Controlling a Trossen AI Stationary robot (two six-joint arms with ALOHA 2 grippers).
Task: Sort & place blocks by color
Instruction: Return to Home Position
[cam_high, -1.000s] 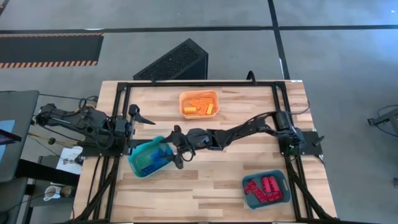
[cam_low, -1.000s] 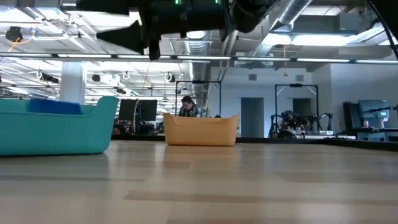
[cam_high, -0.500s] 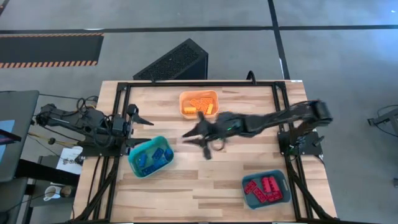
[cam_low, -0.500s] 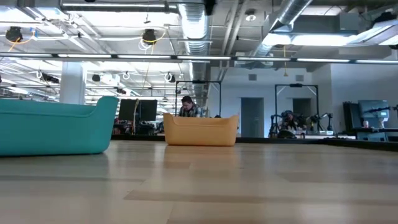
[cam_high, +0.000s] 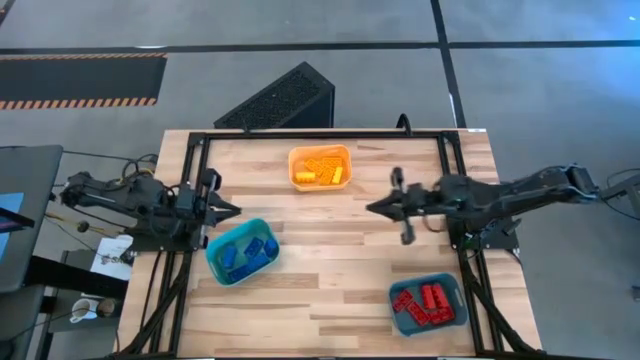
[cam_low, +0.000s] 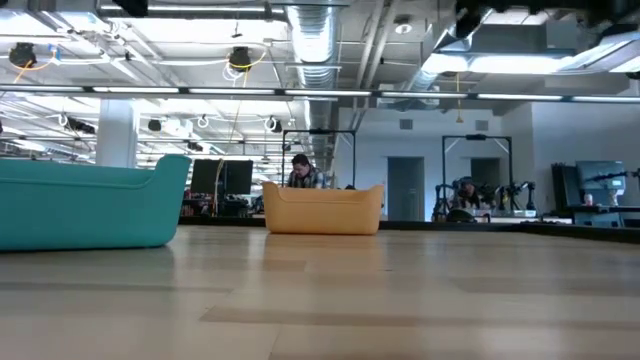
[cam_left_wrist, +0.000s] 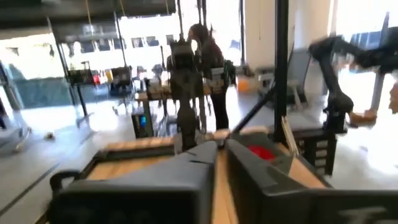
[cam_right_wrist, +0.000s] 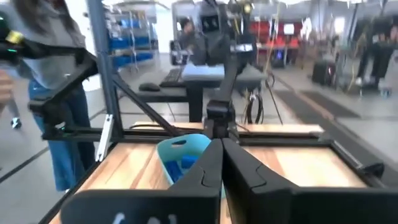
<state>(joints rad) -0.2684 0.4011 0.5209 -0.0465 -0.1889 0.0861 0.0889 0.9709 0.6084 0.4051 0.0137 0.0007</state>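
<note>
Four-camera layout
High view: straight down on table (cam_high: 330, 290); low view: level across it; wrist views: forward past own fingers (cam_right_wrist: 202, 180). Teal bin (cam_right_wrist: 165, 158), near left fingers, appears in three.

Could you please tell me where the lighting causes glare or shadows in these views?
High view: even light, no hard shadows on the table, where the right gripper hovers. Left wrist view: bright windows glare behind the left gripper. Low view: ceiling lamps glare mildly.
</note>
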